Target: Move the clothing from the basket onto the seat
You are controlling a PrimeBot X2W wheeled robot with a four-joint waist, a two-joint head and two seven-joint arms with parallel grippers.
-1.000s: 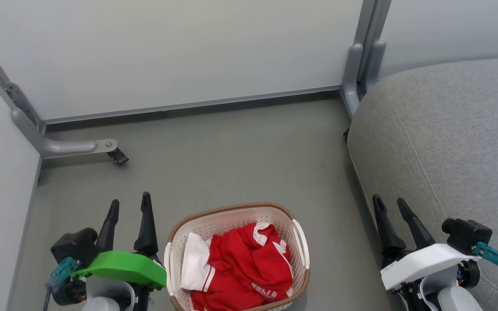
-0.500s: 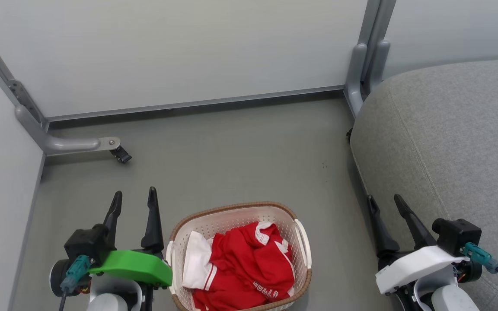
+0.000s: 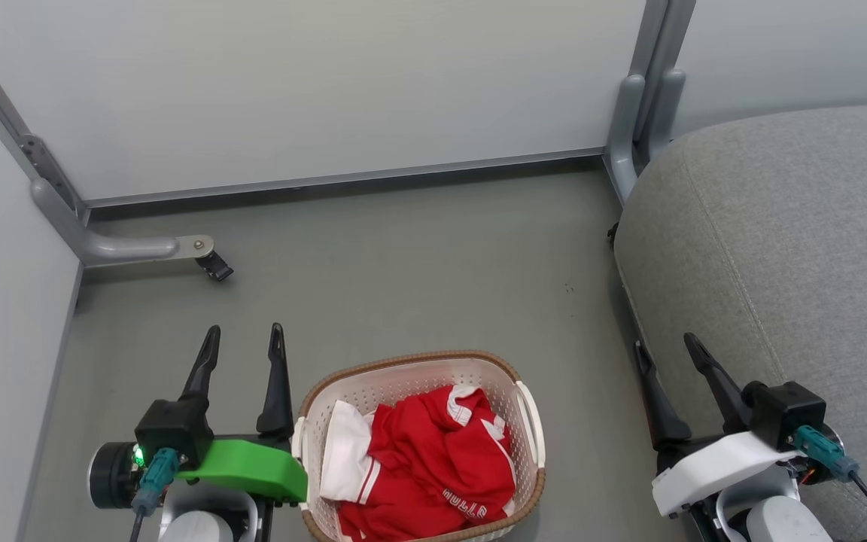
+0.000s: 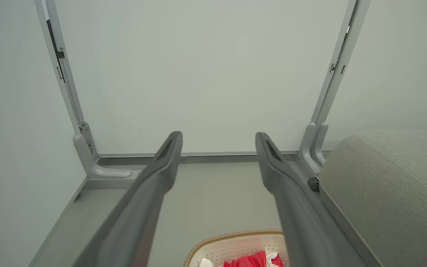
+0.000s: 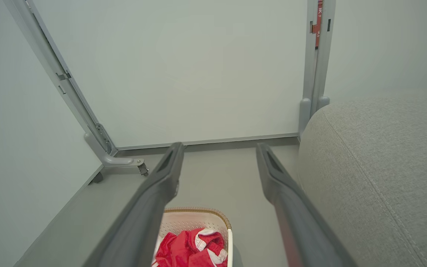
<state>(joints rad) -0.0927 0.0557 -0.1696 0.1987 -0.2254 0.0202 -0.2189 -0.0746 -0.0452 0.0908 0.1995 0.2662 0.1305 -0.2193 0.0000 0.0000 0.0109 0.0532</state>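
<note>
— Lying where, the clothing [image 3: 433, 459]?
— It is lying crumpled inside the basket [image 3: 418, 357] on the floor [image 3: 403, 248], left of the seat [image 3: 795, 248]. Both jaws are standing apart, holding nothing, flanking the basket.

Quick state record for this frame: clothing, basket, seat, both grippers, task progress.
clothing: red with white trim, bunched inside the basket
basket: on the floor, between the two grippers
seat: grey cushion on the robot's right
left gripper: open, holding nothing, beside the basket's left side
right gripper: open, holding nothing, at the seat's near edge
progress: not started; no garment lifted yet
</note>
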